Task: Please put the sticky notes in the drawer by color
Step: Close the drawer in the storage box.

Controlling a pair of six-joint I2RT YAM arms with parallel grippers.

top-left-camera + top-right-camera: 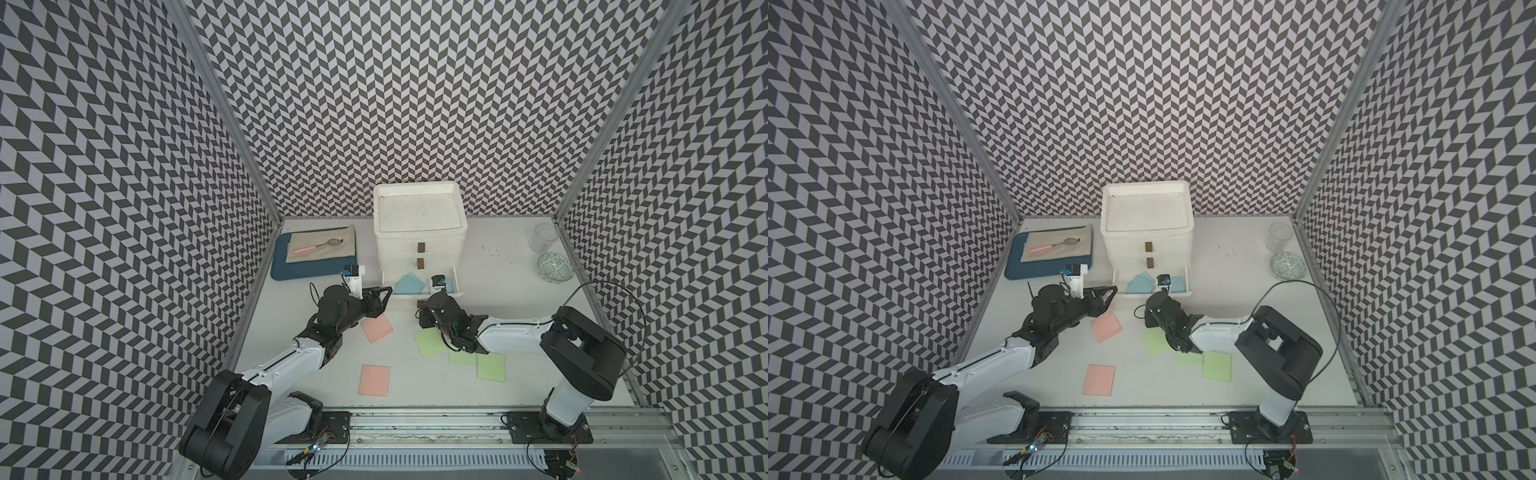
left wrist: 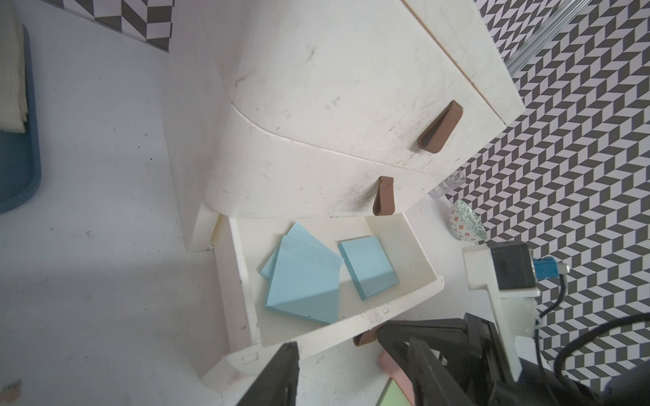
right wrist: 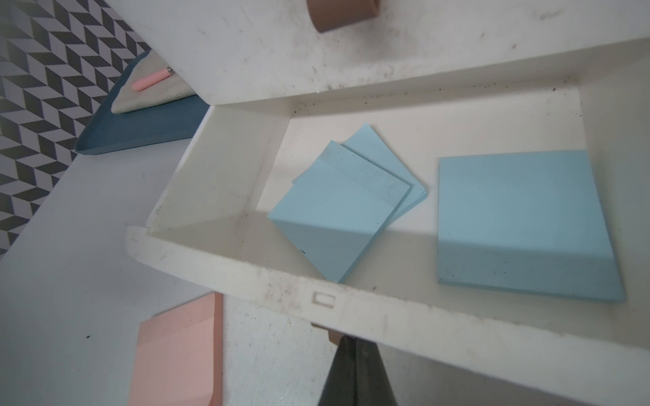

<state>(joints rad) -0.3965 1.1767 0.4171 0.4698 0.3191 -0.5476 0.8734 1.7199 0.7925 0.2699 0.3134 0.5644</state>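
Your right claw (image 3: 348, 346) is pinched fully shut on the soft brown tab handle (image 2: 365, 339) of the bottom drawer (image 3: 387, 316), which stands out from the scuffed white plastic drawer unit (image 1: 419, 245). Just beyond the claw, three thin blue sticky notes (image 3: 337, 218) lie flat inside it, two of them overlapping. Behind the claw, matte green squares (image 1: 430, 343) and salmon-pink squares (image 1: 376, 328) lie on the pale desk (image 1: 498, 291). Your left claw (image 1: 380, 297) hangs half open and empty, near the drawer's corner.

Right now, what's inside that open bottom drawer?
Three light blue sticky notes in the bottom drawer: two overlapping, one apart. The lower note is partly covered; anything beneath the notes is hidden.
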